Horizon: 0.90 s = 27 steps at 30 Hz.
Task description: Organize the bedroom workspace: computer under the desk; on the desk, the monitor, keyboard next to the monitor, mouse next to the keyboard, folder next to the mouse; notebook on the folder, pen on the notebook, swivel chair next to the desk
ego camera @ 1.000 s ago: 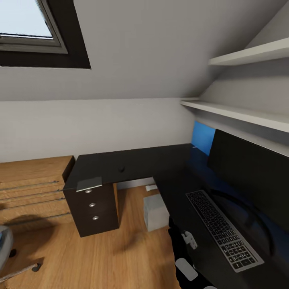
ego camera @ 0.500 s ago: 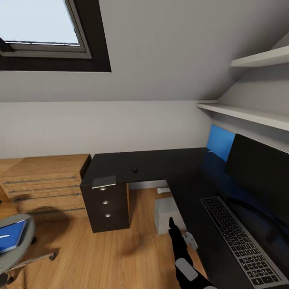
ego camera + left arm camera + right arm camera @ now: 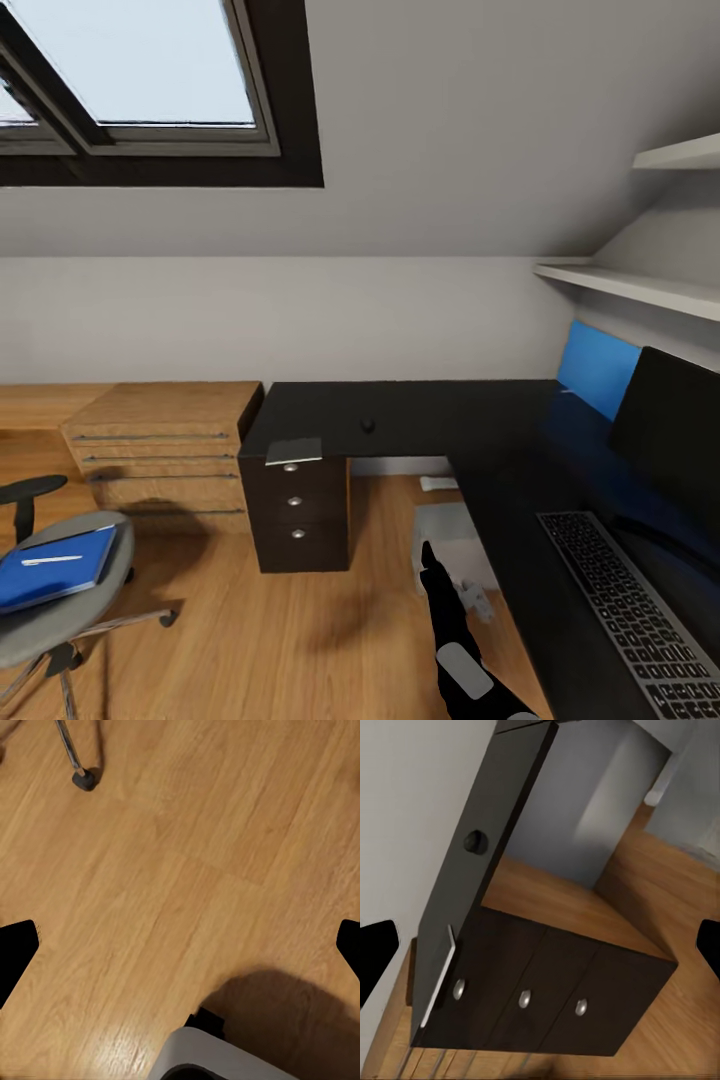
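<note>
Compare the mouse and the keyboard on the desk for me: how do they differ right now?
The mouse is a small dark rounded lump, on the desk's back wing by the wall; the keyboard is a long flat silver-framed slab with dark keys, lying on the right wing in front of the monitor. They sit far apart, not side by side. Both rest flat on the black desktop.

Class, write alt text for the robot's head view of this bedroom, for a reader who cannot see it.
A black L-shaped desk fills the corner, with a keyboard in front of a dark monitor on its right wing and a small mouse on the far wing. At lower left, a grey swivel chair carries a blue folder.
</note>
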### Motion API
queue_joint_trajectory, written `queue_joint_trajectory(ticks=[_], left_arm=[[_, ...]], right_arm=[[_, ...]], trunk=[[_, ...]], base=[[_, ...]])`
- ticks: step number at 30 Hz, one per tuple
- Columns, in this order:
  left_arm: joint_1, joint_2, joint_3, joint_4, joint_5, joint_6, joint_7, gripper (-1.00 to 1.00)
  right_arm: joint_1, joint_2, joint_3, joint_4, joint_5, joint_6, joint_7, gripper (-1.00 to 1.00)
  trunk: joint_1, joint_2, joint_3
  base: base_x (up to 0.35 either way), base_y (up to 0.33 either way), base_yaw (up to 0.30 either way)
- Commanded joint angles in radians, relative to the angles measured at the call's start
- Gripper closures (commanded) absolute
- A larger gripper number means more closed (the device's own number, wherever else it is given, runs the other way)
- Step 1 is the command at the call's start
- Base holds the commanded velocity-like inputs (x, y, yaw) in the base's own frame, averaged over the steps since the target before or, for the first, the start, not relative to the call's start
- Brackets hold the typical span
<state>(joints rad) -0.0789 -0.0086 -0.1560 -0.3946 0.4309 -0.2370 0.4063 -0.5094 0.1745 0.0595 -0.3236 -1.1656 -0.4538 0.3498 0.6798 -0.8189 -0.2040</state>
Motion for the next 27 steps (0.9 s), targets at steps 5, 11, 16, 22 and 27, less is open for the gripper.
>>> queue_joint_trajectory(ticks=[5,11,16,22,27], left_arm=[[-0.001,0.000,-0.009,0.007,0.009,-0.006,0.006,-1.00],[-0.001,0.000,-0.011,0.022,0.009,-0.008,0.006,-1.00],[-0.001,-0.002,-0.011,0.026,0.008,-0.005,0.006,-1.00],[-0.001,-0.004,-0.013,0.028,0.008,-0.003,0.006,-1.00],[-0.001,-0.004,-0.013,0.029,0.008,-0.001,0.006,-1.00]], right_arm=[[-0.001,0.000,0.005,0.002,-0.009,-0.005,0.004,-1.00],[-0.001,0.000,0.005,0.003,-0.011,-0.004,0.003,-1.00],[-0.001,0.000,0.004,0.004,-0.011,-0.003,0.003,-1.00],[-0.001,0.000,0.005,0.025,-0.011,-0.003,0.003,-1.00],[-0.001,0.000,0.003,0.035,-0.012,-0.004,0.003,-1.00]], trunk=[[0.000,-0.001,0.004],[0.000,-0.001,0.009],[0.000,-0.001,0.014],[0.000,-0.001,0.020],[0.000,-0.001,0.025]], base=[[0.000,0.000,0.239],[0.000,0.000,0.239],[0.000,0.000,0.239],[0.000,0.000,0.239],[0.000,0.000,0.239]])
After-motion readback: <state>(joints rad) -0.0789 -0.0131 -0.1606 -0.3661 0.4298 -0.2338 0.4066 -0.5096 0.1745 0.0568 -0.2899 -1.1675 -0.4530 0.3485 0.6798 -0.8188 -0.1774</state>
